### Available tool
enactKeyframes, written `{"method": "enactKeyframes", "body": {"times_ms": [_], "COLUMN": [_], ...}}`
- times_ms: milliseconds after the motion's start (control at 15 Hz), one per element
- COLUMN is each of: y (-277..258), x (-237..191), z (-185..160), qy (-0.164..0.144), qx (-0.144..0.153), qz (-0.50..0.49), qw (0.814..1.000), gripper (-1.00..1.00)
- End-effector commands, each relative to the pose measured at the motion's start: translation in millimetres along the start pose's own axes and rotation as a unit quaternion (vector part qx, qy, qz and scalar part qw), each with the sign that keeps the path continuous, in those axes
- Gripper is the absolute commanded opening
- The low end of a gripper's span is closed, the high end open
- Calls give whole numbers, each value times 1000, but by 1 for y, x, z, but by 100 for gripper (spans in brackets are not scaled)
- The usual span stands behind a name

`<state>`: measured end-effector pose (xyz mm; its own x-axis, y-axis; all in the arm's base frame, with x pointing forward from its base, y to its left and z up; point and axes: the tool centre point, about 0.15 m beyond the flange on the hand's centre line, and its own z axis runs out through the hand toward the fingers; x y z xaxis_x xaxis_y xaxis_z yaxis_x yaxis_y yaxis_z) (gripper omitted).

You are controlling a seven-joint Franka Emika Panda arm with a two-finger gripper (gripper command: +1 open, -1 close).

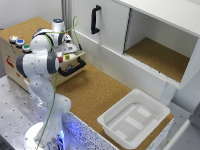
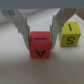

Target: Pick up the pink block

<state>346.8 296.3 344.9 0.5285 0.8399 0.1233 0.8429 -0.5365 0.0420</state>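
Straddling the pink block (image 2: 40, 46) with the gripper (image 2: 41, 31), jaws spread fairly wide, one finger (image 2: 20, 22) on each side, neither pad clearly touching yet. Sitting between the fingers on a pale, smooth surface, just beside a yellow cube (image 2: 69, 34) of similar size. Looking like the pre-grasp step: aligned over the block, not yet closed, not lifted. Calling next for closing squarely on the two opposite faces, probably after dropping a touch lower, then lifting straight up; staying clear of the yellow neighbour on the one side.

Block: small hard-edged cube, matte reddish-pink, dark mark on the front face, like an upside-down A. Yellow cube: same shape, dark marks too. Fingers: grey, ridged-looking.

Exterior view: white arm (image 1: 39, 62) bending over a wooden box (image 1: 10, 57) at that view's left, block itself visible there. Cork-textured tabletop (image 1: 92, 92), white plastic tray (image 1: 112, 122), white cabinet (image 1: 110, 30) with black handle (image 1: 95, 19).
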Motion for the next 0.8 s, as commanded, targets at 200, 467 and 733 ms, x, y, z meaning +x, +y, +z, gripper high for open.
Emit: {"method": "enactKeyframes", "body": {"times_ms": [200,467,733], "y": [54,85,122], "x": [-51,-116,-188], "z": [-146,-162,-149], "qy": [48,39,63], "qx": [-89,-115,-118], "qz": [179,283,388], "qw": [979,951,912], "gripper": [-100,-100,-100]}}
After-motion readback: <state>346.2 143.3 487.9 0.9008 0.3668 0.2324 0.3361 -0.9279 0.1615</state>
